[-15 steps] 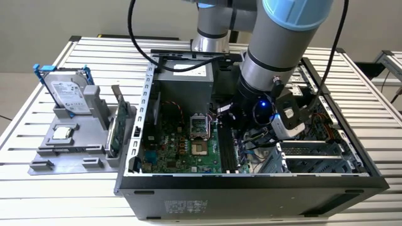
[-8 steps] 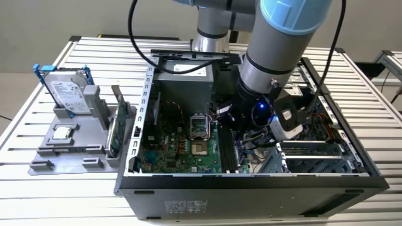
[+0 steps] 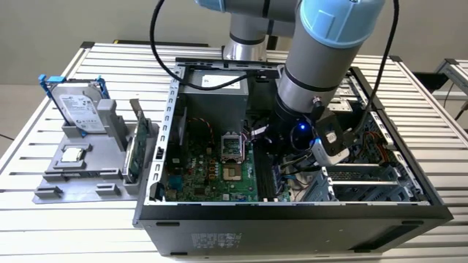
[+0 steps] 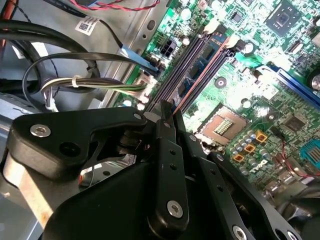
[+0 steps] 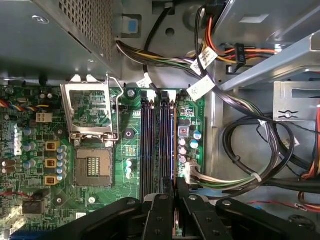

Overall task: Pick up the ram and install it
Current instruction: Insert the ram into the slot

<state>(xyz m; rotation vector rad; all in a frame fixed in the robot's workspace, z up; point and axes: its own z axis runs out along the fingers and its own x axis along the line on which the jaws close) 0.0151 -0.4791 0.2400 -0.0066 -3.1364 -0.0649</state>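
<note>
Open computer case (image 3: 157,213), motherboard (image 5: 60,150) inside, fingers (image 5: 175,192) nearly closed over memory slots (image 5: 155,145), grip contents unclear

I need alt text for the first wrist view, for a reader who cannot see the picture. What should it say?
The gripper hangs over the memory slots of a green motherboard inside an open computer case, with a thin edge, probably the ram, between its fingers. An open processor socket sits beside the slots, and bundled cables run on the other side.

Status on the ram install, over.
Gripper over memory slots inside case. Ram held or not: cannot tell. Cable bundle close beside slots.
</note>
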